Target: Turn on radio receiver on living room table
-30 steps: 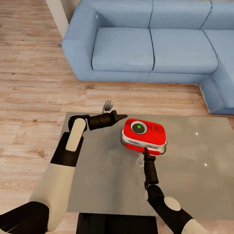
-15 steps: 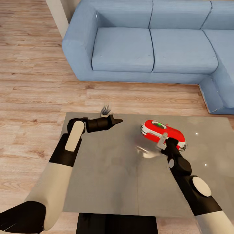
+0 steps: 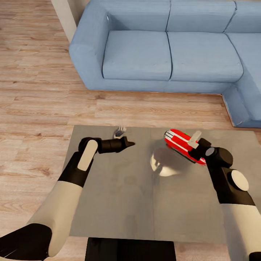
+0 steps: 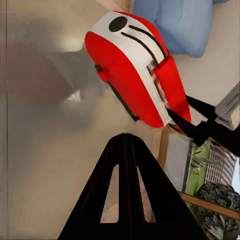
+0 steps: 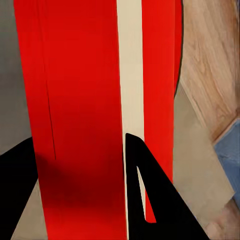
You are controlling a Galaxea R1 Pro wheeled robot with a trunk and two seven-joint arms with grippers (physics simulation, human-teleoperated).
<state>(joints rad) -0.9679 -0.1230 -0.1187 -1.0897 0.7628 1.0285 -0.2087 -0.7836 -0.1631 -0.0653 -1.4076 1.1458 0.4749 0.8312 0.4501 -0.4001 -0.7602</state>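
The red radio receiver (image 3: 179, 143) with its white band is tipped up on edge above the right half of the grey table (image 3: 119, 195), and a dark shadow lies under it. My right gripper (image 3: 196, 146) is shut on the radio, whose red body (image 5: 80, 100) fills the space between the two black fingers. My left gripper (image 3: 130, 144) is shut and empty, hovering over the table to the left of the radio and pointing at it. The left wrist view shows the radio's (image 4: 130, 65) white face with a dark round dial, and the right gripper's fingers (image 4: 200, 127) at its far side.
A blue L-shaped sofa (image 3: 163, 47) stands beyond the table and wraps around at the right (image 3: 250, 98). Light wood floor (image 3: 36, 101) surrounds the table. A pale lamp reflection (image 3: 165, 168) shines on the tabletop under the radio.
The radio lay flat near the table's middle with its dial up; now it is farther right, raised and tipped on edge in my right gripper. The right arm swung right. The left gripper pulled back slightly.
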